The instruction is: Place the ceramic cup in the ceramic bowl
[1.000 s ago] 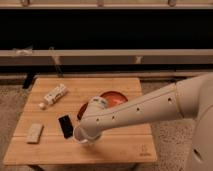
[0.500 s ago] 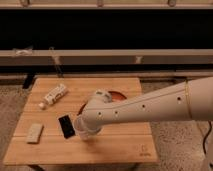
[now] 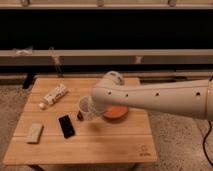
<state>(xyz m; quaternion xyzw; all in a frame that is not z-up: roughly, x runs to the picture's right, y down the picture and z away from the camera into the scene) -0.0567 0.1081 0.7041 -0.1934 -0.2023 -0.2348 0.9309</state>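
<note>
Carrying ceramic cup point(image 3: 84, 108), clamped in gripper point(image 3: 91, 109), centre frame, just left of ceramic bowl point(image 3: 118, 113); next: shift right, lower, release.

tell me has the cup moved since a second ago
Yes: the cup, at the gripper, has moved up the picture from beside the phone toward the bowl.

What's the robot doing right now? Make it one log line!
end effector: at cup, left of bowl | cup: beside bowl, not inside yet | bowl: on table, partly behind arm
</note>
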